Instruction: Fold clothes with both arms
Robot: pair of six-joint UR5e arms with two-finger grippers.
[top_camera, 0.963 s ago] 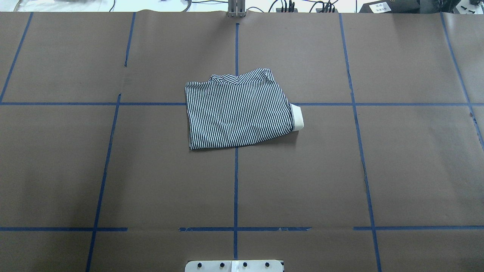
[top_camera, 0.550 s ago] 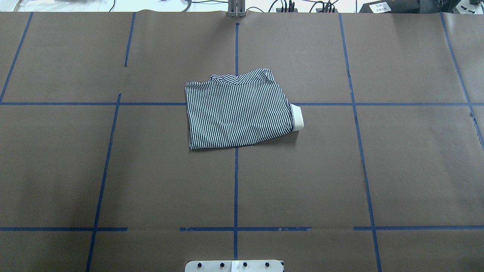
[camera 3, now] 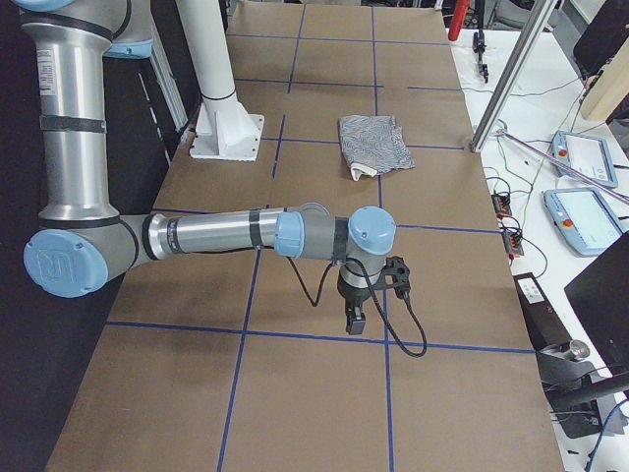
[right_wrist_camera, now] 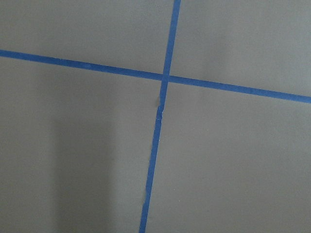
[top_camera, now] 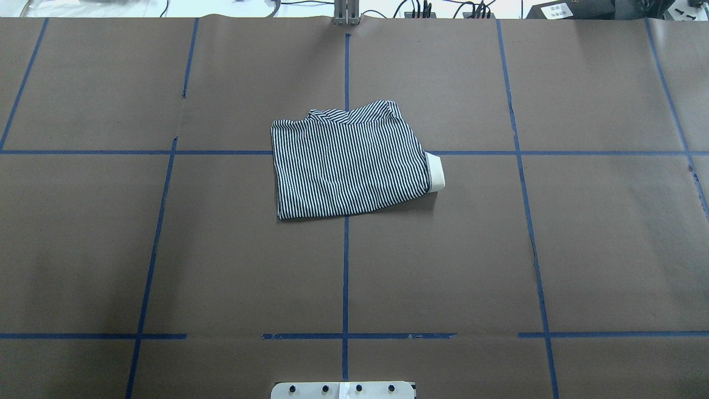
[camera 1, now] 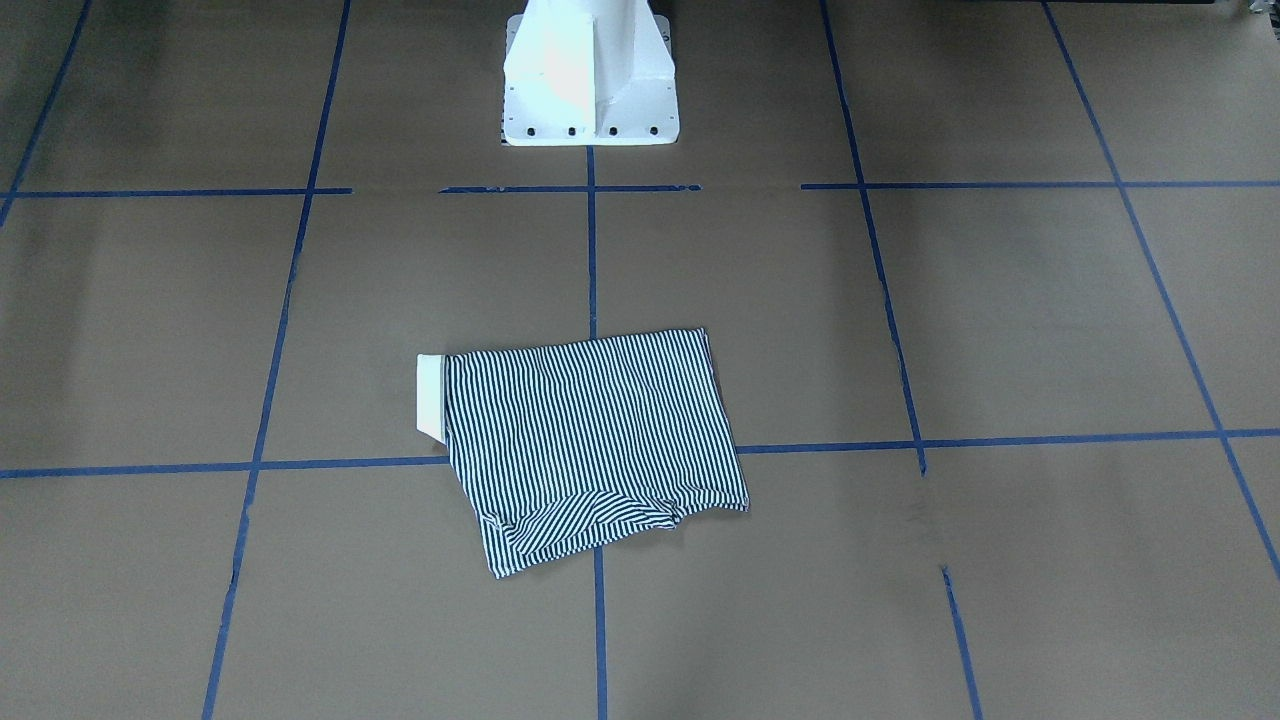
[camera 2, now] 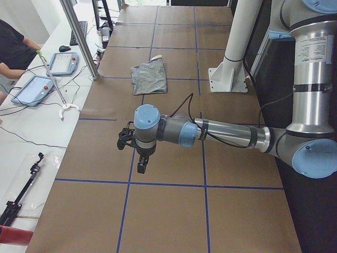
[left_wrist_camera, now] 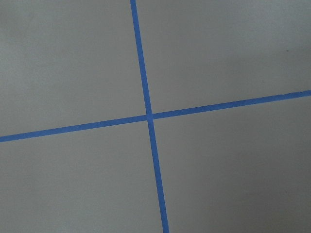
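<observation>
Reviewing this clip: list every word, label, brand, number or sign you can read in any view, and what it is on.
No text here is clear enough to quote.
Left-arm sticker: printed lines, too small to read.
Right-arm sticker: printed lines, too small to read.
White label on the black box beyond the table's far edge: blurred, unreadable.
Polo shirt: stripes only, no logo or wording showing.

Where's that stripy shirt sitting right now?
In the overhead view, the folded shirt lies mid-table over a crossing of blue tape lines, straight ahead of the white pedestal base.
</observation>
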